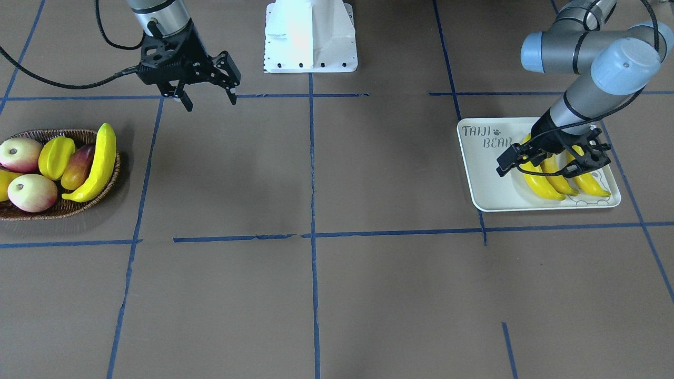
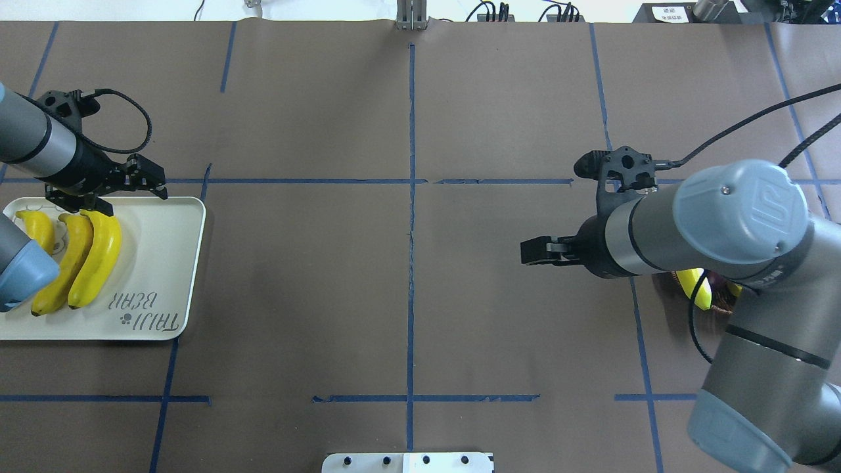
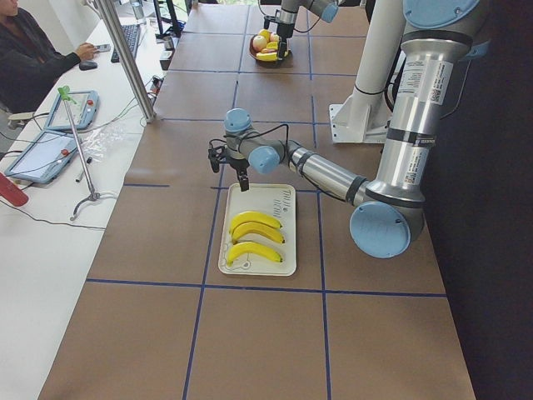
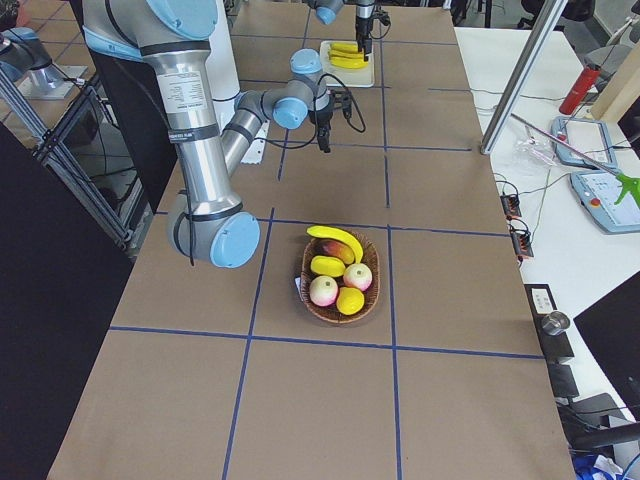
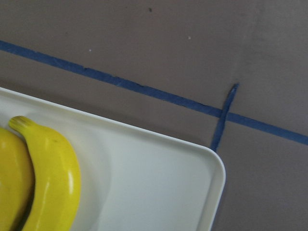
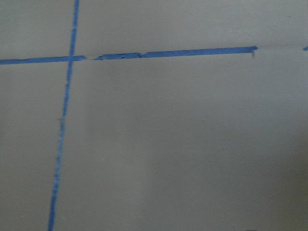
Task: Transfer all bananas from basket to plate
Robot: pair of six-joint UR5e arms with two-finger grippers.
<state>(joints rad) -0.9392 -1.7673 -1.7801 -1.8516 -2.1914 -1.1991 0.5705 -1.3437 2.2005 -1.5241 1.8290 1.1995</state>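
Three bananas lie side by side on the plate, well apart from the basket. One banana is left in the basket, along the rim nearest the plate, beside the other fruit. The left gripper hangs over the plated bananas' ends, jaws spread, gripping nothing. The right gripper hovers near the basket on the plate's side, fingers apart and empty. The step in hand looks like fetching the last banana: the right gripper must come over the basket, straddle the banana across its width and close without nudging the other fruit.
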